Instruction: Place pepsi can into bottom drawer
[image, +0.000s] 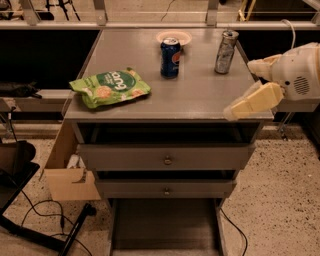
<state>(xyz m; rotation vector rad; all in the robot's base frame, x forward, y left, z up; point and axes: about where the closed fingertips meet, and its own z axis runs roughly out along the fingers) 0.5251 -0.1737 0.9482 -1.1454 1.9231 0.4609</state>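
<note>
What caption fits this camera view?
Pincer at the right edge of the cabinet top; pepsi can upright near the back; bottom drawer open below.

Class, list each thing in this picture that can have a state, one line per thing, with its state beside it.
pepsi can, upright on the cabinet top, not held
silver can, upright on the cabinet top
chip bag, lying flat
top drawer, appears shut
middle drawer, appears shut
bottom drawer, pulled open
tool, over the cabinet's front right corner, holding nothing
</note>
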